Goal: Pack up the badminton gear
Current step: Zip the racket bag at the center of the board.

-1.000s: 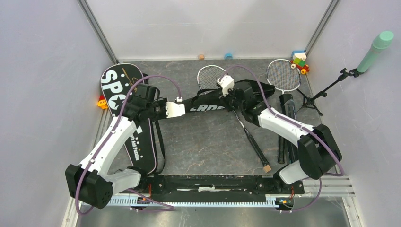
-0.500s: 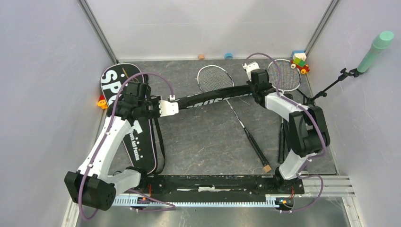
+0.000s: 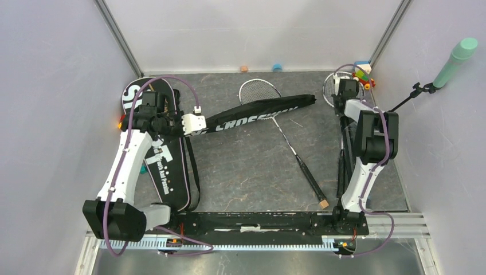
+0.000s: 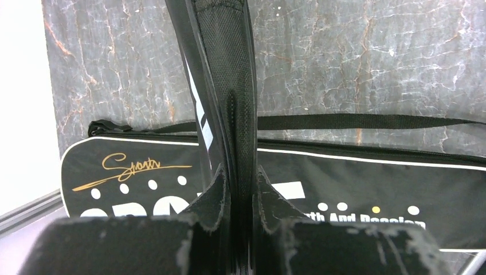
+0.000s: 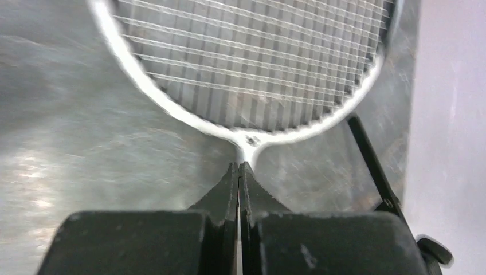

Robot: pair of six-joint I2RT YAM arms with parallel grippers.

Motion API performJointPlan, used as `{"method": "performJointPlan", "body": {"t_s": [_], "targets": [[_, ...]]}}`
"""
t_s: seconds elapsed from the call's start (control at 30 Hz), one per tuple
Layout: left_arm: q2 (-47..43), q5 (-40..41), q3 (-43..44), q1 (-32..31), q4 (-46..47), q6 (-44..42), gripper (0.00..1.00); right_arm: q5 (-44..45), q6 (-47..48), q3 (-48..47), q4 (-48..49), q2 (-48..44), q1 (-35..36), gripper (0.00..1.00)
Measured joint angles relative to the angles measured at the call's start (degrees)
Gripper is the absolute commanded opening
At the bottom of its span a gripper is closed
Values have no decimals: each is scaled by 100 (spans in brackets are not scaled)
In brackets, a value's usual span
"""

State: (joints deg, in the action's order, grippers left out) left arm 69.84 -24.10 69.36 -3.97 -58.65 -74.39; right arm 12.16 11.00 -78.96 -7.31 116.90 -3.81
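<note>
Landmark: the SPORT bag (image 3: 166,172) lies flat on the left side of the desk (image 3: 252,166), its long axis running from the arm bases towards the back wall.
Left end effector (image 4: 240,183): above the SPORT bag's far half, clamped on the near end of the CROSSWAY bag (image 3: 258,112), whose fabric is seen edge-on between the fingers.
CROSSWAY bag: starts over the SPORT bag's right edge and stretches right and slightly away from it; whether its far end rests on the desk cannot be told.
Middle racket (image 3: 259,91): right of the SPORT bag, head under the CROSSWAY bag's far edge, handle slanting back towards the bases.
Right end effector (image 5: 238,175): far right of the SPORT bag, fingers pressed together with nothing visible between them, tips just short of the throat of the second racket (image 5: 252,57).
Black tube (image 3: 341,172): well right of the SPORT bag, partly hidden by the right arm.
Toy blocks (image 3: 362,73): in the back corner opposite the SPORT bag.
Microphone (image 3: 455,60): farther right still, on a black stand.
</note>
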Motion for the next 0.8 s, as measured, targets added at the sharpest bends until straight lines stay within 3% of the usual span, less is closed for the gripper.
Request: {"method": "performJointPlan", "body": {"t_s": [0.17,0.2,0.23,0.27,0.47,0.63,0.8], "targets": [[2,-2,87,2,-199,-22,2,273,153,208,-70,-107,-155,2],[2,-7,87,4,-219,-37,2,131,243,210,-70,-160,-111,14],[0,-24,87,9,-256,-66,2,-260,374,262,9,-245,-66,33],[-2,-46,87,9,-271,-81,2,-643,533,358,94,-361,-22,42],[-7,-131,168,13,-439,-160,2,-3571,1954,1829,872,-1810,431,74],[-2,-212,260,13,-632,-225,2,-5101,3248,2109,1001,-2608,1027,86],[-2,-264,260,13,-713,-291,2,-5377,4081,1696,673,-2326,1534,82]]}}
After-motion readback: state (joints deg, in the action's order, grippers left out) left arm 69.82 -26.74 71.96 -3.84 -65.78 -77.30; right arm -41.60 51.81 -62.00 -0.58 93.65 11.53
